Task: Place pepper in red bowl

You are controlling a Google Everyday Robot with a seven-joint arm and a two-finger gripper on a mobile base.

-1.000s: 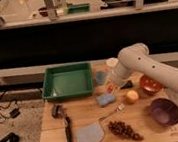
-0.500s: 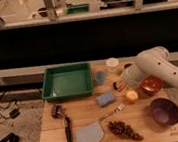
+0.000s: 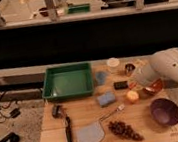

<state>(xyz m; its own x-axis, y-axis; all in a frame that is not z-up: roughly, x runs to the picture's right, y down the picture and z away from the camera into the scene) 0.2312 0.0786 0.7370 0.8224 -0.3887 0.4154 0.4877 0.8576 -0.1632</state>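
My gripper (image 3: 135, 82) is at the end of the white arm (image 3: 170, 65), which reaches in from the right. It hangs well above the table at the left rim of the red bowl (image 3: 155, 87). The arm hides part of the bowl. A small orange-red bit (image 3: 132, 85) shows at the gripper. It may be the pepper, but I cannot tell if it is held. A round orange fruit (image 3: 132, 97) lies just below the gripper.
A green tray (image 3: 68, 81) stands at the back left. Near the gripper are a dark block (image 3: 120, 85), a blue sponge (image 3: 106, 99), a blue cup (image 3: 101, 77) and a metal can (image 3: 129, 69). In front lie a purple bowl (image 3: 165, 111), grapes (image 3: 124, 129), a blue cloth (image 3: 90, 136) and a knife (image 3: 68, 132).
The arm has swung to the right, taking the gripper from the middle of the table to the red bowl's left rim. Nothing else on the table has moved.
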